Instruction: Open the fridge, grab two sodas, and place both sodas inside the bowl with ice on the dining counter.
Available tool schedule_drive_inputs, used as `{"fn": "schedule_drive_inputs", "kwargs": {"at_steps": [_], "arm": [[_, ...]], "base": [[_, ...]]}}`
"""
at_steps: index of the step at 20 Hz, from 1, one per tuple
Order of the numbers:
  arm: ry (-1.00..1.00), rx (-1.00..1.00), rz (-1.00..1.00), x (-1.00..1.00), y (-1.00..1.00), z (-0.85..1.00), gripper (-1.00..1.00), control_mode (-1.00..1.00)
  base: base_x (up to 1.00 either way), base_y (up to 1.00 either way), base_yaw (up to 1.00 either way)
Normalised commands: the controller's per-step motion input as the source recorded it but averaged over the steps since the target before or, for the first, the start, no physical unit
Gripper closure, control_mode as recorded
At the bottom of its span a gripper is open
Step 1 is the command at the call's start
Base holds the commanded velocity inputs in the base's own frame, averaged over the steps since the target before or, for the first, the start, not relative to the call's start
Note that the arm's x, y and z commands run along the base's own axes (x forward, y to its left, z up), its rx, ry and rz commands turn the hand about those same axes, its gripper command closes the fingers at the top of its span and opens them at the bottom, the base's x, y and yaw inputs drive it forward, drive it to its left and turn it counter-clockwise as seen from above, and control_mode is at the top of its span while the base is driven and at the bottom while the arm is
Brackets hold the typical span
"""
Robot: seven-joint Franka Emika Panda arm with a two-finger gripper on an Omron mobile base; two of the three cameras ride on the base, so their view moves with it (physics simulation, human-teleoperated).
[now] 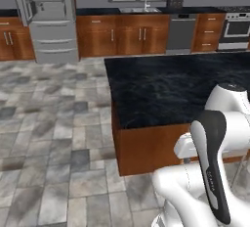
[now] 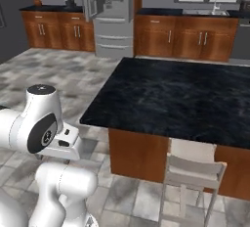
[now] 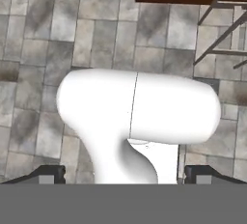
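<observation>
Both fridge (image 1: 46,11) doors open, far off.

Long island with black white-veined marble top (image 1: 180,86) (image 2: 180,99) on reddish-brown wooden base. Stands on grey stone-tiled floor (image 1: 49,147) (image 2: 58,69) (image 3: 43,30). Pale wooden chair (image 2: 193,172) just beside its near edge.

The island counter (image 1: 176,86) carries a glossy black marble top with faint white veins over a smooth reddish-brown wood base. The fridge (image 1: 49,20) looks like matt grey metal. The floor (image 1: 49,138) is mottled grey stone tile. A pale stool (image 2: 193,172) has thin, smooth legs.
</observation>
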Motion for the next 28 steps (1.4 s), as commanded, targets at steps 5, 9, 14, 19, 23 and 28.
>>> {"fn": "schedule_drive_inputs", "kwargs": {"at_steps": [5, 9, 14, 19, 23, 28], "arm": [[0.00, 0.00, 0.00, 0.00, 0.00, 0.00, -1.00, 1.00], [0.00, 0.00, 0.00, 0.00, 0.00, 0.00, -1.00, 1.00], [0.00, 0.00, 0.00, 0.00, 0.00, 0.00, -1.00, 1.00], [0.00, 0.00, 0.00, 0.00, 0.00, 0.00, -1.00, 1.00], [0.00, 0.00, 0.00, 0.00, 0.00, 0.00, -1.00, 1.00], [0.00, 0.00, 0.00, 0.00, 0.00, 0.00, -1.00, 1.00]], "base": [[0.04, 1.00, -0.04], [0.35, 1.00, -0.07], [0.73, 1.00, -0.11], [0.97, 1.00, -0.17], [1.00, 1.00, -0.16], [1.00, 0.98, -0.12]]}}
